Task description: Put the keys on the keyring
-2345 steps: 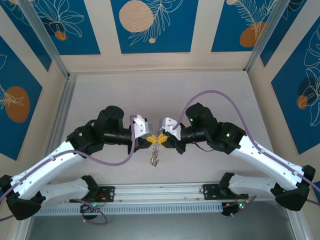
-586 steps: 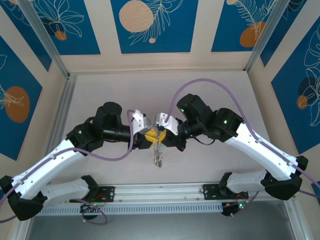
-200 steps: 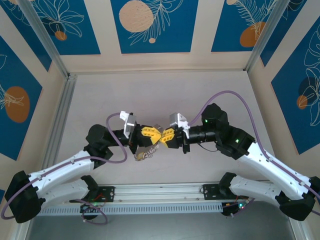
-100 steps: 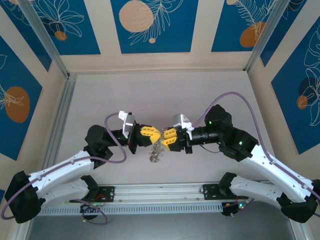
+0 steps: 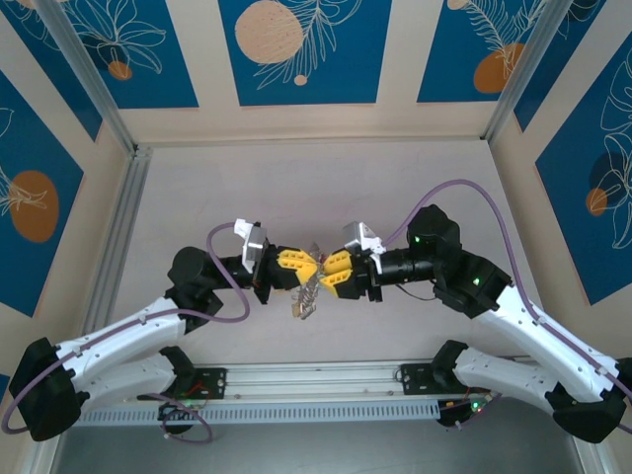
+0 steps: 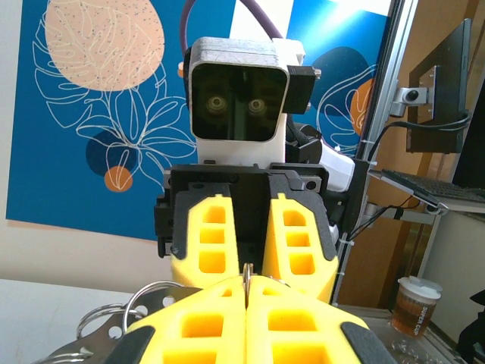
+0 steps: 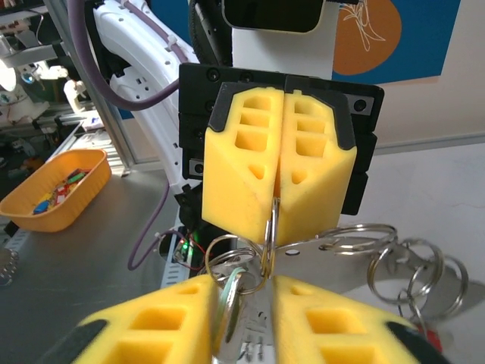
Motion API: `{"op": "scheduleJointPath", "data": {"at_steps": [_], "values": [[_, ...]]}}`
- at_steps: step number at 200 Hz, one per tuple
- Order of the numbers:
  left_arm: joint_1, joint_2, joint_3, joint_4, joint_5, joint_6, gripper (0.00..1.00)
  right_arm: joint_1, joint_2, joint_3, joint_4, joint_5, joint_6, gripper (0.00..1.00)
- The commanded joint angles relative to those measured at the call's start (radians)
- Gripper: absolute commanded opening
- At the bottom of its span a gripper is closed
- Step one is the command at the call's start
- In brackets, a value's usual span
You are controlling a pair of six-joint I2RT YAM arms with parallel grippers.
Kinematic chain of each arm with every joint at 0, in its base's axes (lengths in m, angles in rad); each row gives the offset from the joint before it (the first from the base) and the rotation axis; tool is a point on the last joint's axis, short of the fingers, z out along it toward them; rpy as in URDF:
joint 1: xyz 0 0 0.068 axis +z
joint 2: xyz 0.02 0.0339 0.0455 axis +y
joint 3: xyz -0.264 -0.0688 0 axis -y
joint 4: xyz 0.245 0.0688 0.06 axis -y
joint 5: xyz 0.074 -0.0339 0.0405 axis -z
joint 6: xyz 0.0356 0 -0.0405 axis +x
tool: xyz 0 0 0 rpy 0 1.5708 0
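Pale tabletop [image 5: 247, 188] is seen from above, walled by blue leaf-patterned panels [image 5: 296, 49]. Over its near middle the keyring [image 5: 306, 296] is made out only as a small silvery cluster where the two grippers meet tip to tip.

More is given by the right wrist view. A thin loop of the keyring [image 7: 356, 231] is pinched in the seam of the left gripper [image 7: 274, 216], whose yellow fingers are pressed together, and further loops are strung out to the right.

The right gripper [image 7: 244, 284] is shown with its fingers slightly parted. A loop and a pale key [image 7: 226, 307] are lodged between them, but whether they are gripped cannot be told.

In the left wrist view a flat grey holed plate [image 6: 102, 330] is seen low on the left. An orange basket [image 7: 53, 189] is seen off the table.
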Motion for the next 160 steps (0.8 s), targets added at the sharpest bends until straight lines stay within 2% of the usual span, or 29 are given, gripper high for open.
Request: {"op": "scheduleJointPath", "data": {"at_steps": [1, 26, 74, 141, 160], "values": [[-0.001, -0.003, 0.022, 0.063, 0.017, -0.011, 0.0, -0.014, -0.005, 0.006, 0.015, -0.035, 0.023, 0.15], [-0.001, -0.001, 0.02, 0.088, 0.016, -0.021, 0.0, -0.024, 0.003, -0.001, 0.02, -0.039, 0.029, 0.08], [-0.001, 0.035, 0.006, 0.205, 0.012, -0.081, 0.0, -0.041, 0.041, -0.005, 0.021, -0.055, 0.031, 0.0], [-0.002, 0.044, 0.004, 0.218, 0.013, -0.083, 0.0, -0.059, 0.103, 0.014, -0.037, -0.053, 0.025, 0.0], [-0.001, 0.042, 0.003, 0.216, 0.01, -0.083, 0.0, -0.06, 0.104, 0.015, -0.04, -0.046, 0.026, 0.11]]}}
